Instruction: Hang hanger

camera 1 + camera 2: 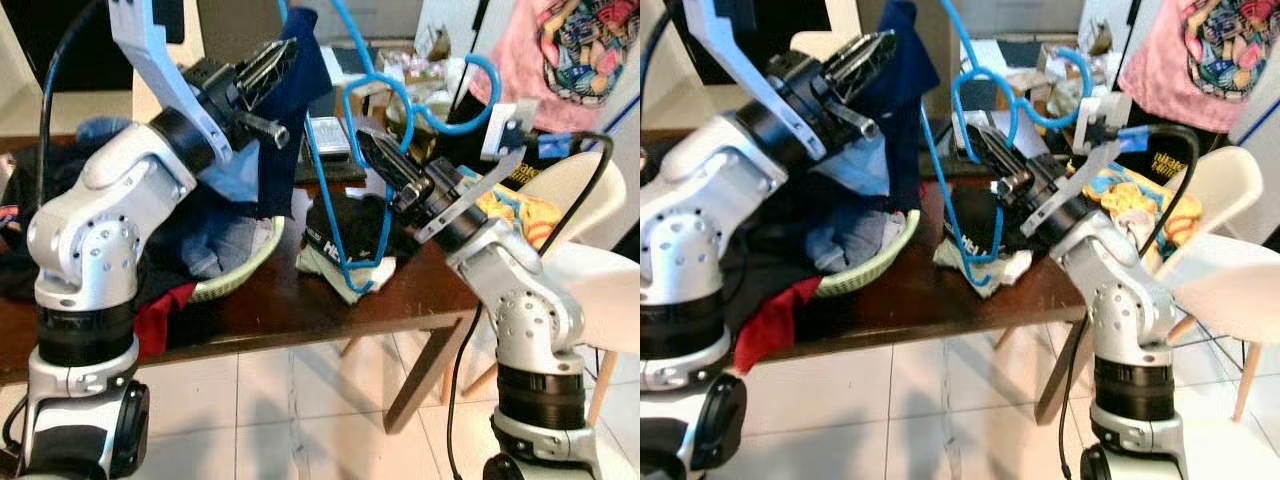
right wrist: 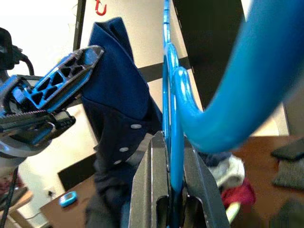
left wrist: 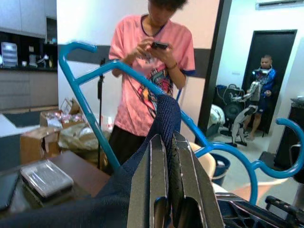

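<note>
A dark brown table [image 1: 300,300] spans the scene, cluttered with clothes. At its left side a pale green basket [image 1: 245,270] holds a heap of jeans and dark laundry, with a red cloth [image 1: 165,315] spilling over the table edge. A white chair [image 1: 590,270] stands to the right, behind the right arm. A person in a pink shirt [image 3: 147,76] stands beyond the table, looking at a phone.

The navy garment [image 1: 300,110] hangs above the basket, pinched at its top edge by the left gripper [image 1: 272,62], whose fingers [image 3: 164,180] are clamped together on the fabric. Just beside it, the blue hanger [image 1: 340,190] stands nearly upright over a black cap [image 1: 335,235] and white cloth [image 1: 360,275]. The right gripper [image 1: 368,148] clasps the hanger's bar between its closed fingers [image 2: 152,185], the hook curling toward the far boxes.
</note>
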Available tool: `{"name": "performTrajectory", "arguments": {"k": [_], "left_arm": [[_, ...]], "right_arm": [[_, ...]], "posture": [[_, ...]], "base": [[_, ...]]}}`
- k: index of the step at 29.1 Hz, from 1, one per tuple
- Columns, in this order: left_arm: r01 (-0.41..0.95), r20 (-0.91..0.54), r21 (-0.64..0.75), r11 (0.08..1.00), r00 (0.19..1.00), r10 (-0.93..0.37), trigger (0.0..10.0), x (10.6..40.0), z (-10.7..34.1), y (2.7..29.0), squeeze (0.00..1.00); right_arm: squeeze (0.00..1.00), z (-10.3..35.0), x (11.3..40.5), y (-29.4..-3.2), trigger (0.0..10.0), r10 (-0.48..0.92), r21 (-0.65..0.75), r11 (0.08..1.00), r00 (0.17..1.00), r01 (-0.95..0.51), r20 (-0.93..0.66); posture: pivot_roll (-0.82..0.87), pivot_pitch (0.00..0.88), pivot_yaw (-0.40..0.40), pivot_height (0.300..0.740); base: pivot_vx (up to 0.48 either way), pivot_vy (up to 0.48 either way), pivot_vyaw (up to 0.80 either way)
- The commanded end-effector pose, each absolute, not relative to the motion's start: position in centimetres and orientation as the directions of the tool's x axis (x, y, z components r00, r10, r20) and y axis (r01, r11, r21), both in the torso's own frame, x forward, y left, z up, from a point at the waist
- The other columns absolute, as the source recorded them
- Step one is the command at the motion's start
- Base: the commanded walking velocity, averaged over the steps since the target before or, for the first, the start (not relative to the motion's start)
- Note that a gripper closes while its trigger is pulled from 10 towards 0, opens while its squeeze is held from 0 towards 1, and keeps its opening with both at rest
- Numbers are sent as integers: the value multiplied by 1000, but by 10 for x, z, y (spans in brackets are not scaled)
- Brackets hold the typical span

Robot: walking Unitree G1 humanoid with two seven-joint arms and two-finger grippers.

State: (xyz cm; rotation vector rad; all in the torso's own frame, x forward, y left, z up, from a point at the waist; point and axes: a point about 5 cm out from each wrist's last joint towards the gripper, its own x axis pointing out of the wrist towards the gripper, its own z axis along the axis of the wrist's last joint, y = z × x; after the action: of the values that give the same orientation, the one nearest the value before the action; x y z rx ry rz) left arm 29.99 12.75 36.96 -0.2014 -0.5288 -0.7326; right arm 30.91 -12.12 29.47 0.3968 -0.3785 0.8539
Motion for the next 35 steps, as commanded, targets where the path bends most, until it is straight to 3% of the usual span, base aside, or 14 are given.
{"name": "performTrajectory", "arguments": {"k": [1,7,8,12,16,18,23,27,35], "left_arm": [[699,514,8,715,610,-603,10000,300,363,119,0],[701,491,-28,713,631,-601,10000,303,350,115,0],[651,455,-24,759,683,-572,10000,310,336,116,0],[552,369,26,834,770,-521,10000,321,306,119,0],[500,333,29,865,811,-480,10000,325,294,123,0],[483,288,-25,875,842,-456,10000,323,274,126,0],[530,281,-68,845,823,-493,10000,313,266,119,0],[612,278,-82,787,772,-571,10000,298,254,96,0],[615,271,-70,786,770,-578,10000,300,245,85,0]], "right_arm": [[0,296,308,-125,10000,632,184,608,612,-772,476],[0,295,310,-127,10000,617,193,627,632,-755,469],[0,294,312,-129,10000,600,203,643,651,-738,466],[0,291,315,-132,10000,575,211,674,682,-708,452],[0,290,316,-133,10000,568,210,687,695,-696,441],[0,285,319,-137,10000,526,242,721,740,-650,419],[0,281,323,-141,10000,486,274,743,774,-610,406],[0,272,329,-147,10000,428,303,786,828,-539,361],[0,265,333,-152,10000,391,291,829,867,-478,310]], "posture": [[85,60,3,740],[84,57,6,740],[80,55,10,740],[76,59,12,740],[75,63,12,740],[74,71,7,740],[75,73,5,740],[75,75,0,740],[65,74,-4,740]], "base": [[-315,0,-788],[-302,0,-788],[0,0,-775],[0,0,-194],[0,0,-400],[0,0,-800],[0,0,-800],[0,0,-800],[0,0,-800]]}}
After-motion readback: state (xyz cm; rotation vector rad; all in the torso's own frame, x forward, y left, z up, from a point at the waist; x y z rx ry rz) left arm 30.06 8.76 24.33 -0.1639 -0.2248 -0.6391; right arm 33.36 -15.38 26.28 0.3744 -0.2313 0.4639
